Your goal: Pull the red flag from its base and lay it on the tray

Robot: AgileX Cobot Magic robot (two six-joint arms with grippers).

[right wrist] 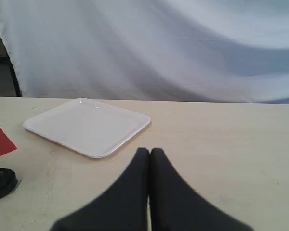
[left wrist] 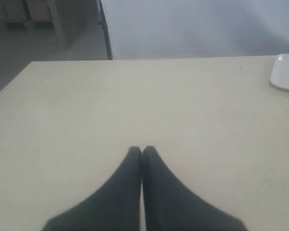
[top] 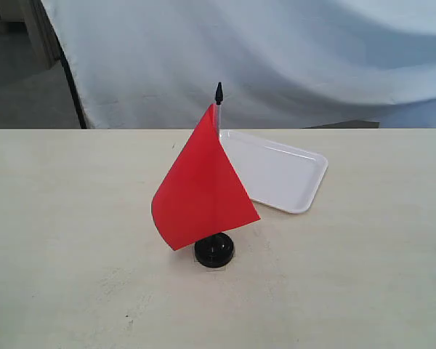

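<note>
Both grippers closed, fingertips pressed together, nothing held: left gripper (left wrist: 141,151) and right gripper (right wrist: 150,153) each hang above bare pale wooden tabletop (top: 73,240), neither reaching into the exterior view

Small bright-red cloth flag (top: 203,185) on its thin pole stands upright in the round glossy black base (top: 214,251) – not yet pulled. Shallow white rectangular plastic tray (top: 276,171) lies just behind it, nothing on it

Relative to the right gripper: tray ahead and apart; base and a corner of red cloth nearer than the tray, well off toward the other arm's side. Relative to the left gripper: only a tray corner shows far ahead toward the right arm's side, and the flag is out of its camera's sight

Step in hand, as I read it – the approach. Doing it well:
- open the jaws before closing in
- the base looks light and likely to lift with the pole, so one gripper pins the disc while the other takes the pole
- grip the bare pole near the black pointed tip (top: 219,93), clear of the cloth, which hides the lower pole
- pull straight along the pole, no sideways tilt
- then lay it flat inside the tray's rim
</note>
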